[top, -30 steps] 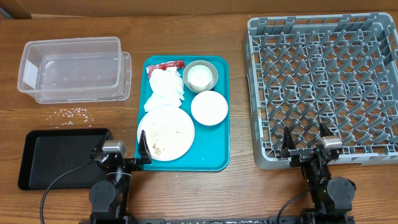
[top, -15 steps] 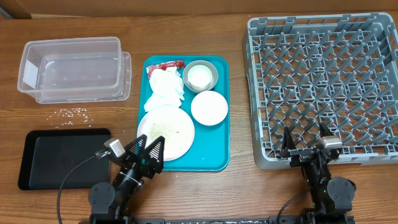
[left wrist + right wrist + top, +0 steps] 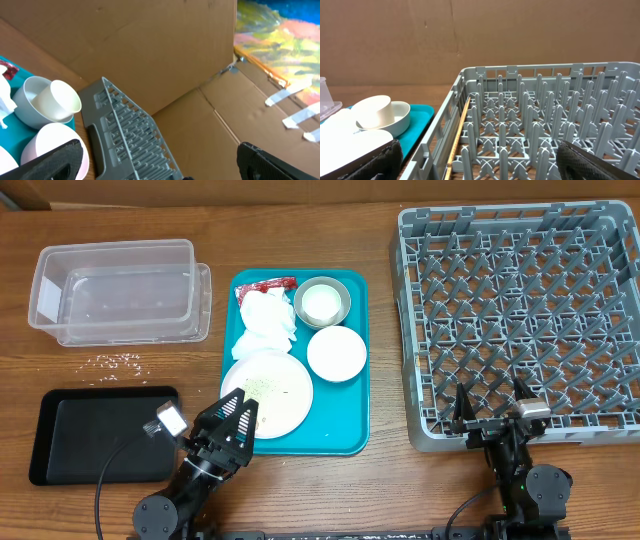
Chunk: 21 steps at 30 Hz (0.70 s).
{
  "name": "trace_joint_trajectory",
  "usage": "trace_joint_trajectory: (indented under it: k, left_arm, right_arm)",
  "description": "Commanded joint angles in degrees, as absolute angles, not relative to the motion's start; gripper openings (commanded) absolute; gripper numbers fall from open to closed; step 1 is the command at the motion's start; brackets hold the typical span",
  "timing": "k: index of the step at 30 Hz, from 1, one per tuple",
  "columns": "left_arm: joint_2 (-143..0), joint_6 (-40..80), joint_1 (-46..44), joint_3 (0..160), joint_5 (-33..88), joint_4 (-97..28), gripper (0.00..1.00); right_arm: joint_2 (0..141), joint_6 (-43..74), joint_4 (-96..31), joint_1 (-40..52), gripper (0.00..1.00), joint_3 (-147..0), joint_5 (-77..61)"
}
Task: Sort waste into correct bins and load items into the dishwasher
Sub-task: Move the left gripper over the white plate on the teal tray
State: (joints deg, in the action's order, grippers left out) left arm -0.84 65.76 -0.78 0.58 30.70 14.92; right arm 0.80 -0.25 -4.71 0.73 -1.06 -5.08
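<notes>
The plate (image 3: 290,405) lies flat, face up, on the near left corner of the teal tray (image 3: 352,435), with scraps (image 3: 262,388) scattered on it. Being round, it has no long axis. It looks stiff, glazed and slippery, fairly heavy and breakable, so the rim is the only hold, best at the near edge and kept level lest the scraps slide. The left gripper (image 3: 243,415) hovers over that near-left rim, jaws wide and empty. The right gripper (image 3: 490,405), likewise wide open, sits at the near edge of the rack (image 3: 520,240).
</notes>
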Motion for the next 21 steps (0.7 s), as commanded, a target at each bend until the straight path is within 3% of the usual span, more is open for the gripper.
trace_joint_trajectory:
  k: [1,10,21]
  left_arm:
    - [-0.34,58.06,-1.15,3.88,32.21,14.52,1.00]
    - [-8.71,30.39,-1.15,27.77,21.85,-14.94,1.00]
    - [-44.29,16.99,-1.19,61.93,20.58,-49.54,1.00]
  right_arm:
    - [0.16,-0.47,-4.43,0.36,1.00,-0.47,-4.58]
    - [0.16,-0.45,-4.45,0.36,1.00,-0.47,-4.58]
    - [0.16,-0.47,-4.43,0.36,1.00,-0.47,-4.58]
